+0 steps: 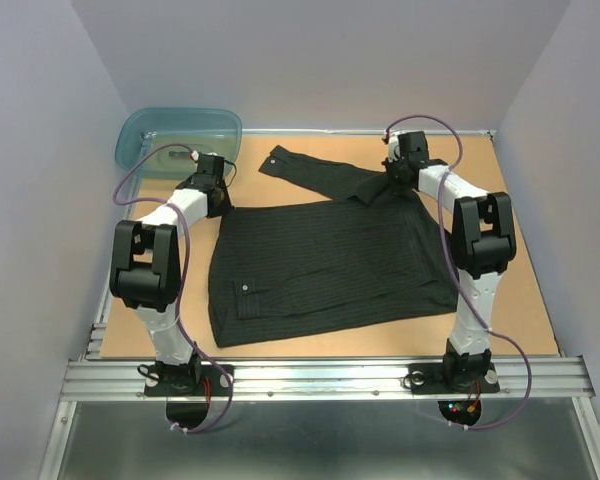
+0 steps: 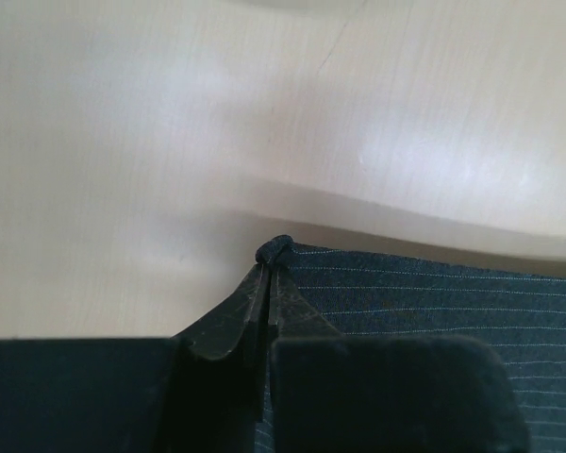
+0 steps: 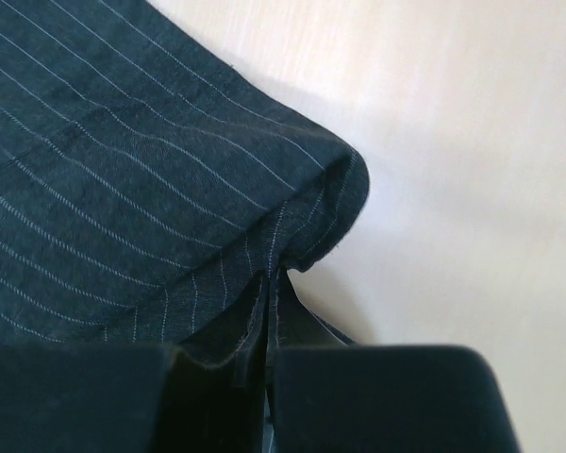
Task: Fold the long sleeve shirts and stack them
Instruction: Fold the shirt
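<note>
A black pinstriped long sleeve shirt point(image 1: 325, 265) lies spread on the table, one sleeve's cuff near the front left, the other sleeve point(image 1: 310, 170) stretched toward the back. My left gripper point(image 1: 220, 205) is at the shirt's back left corner, shut on a pinch of the dark cloth point(image 2: 275, 250), the jaws pressed together with a nub of cloth at the tips. My right gripper point(image 1: 392, 180) is at the back right, where the sleeve meets the body, shut on a fold of the striped cloth point(image 3: 311, 208).
A translucent teal plastic tub point(image 1: 178, 140) stands at the back left corner, just behind the left arm. Grey walls close in the table point(image 1: 520, 290) on three sides. A metal rail point(image 1: 320, 378) runs along the near edge.
</note>
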You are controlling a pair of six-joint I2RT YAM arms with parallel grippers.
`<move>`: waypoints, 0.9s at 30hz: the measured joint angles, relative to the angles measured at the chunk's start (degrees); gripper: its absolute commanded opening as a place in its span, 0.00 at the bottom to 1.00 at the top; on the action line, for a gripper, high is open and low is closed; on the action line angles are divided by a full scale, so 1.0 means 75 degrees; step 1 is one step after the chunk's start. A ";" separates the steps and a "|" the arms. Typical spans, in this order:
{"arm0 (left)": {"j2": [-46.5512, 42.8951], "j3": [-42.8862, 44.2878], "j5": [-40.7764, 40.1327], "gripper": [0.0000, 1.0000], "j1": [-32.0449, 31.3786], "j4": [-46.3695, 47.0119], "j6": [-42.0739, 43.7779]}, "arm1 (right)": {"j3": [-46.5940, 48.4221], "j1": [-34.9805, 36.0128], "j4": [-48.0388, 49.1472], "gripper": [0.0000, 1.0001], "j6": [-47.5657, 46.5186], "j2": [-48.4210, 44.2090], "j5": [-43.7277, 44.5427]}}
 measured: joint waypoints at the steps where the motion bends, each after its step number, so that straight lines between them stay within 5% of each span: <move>1: -0.0166 -0.0052 -0.0003 0.10 0.0000 -0.0003 -0.0017 | -0.0035 0.0000 -0.0017 0.00 0.0032 -0.0111 0.0017; 27: -0.1731 -0.1419 -0.0009 0.15 -0.0090 -0.0108 -0.0452 | -0.2827 -0.0003 0.0440 0.01 0.2509 -0.2565 0.0571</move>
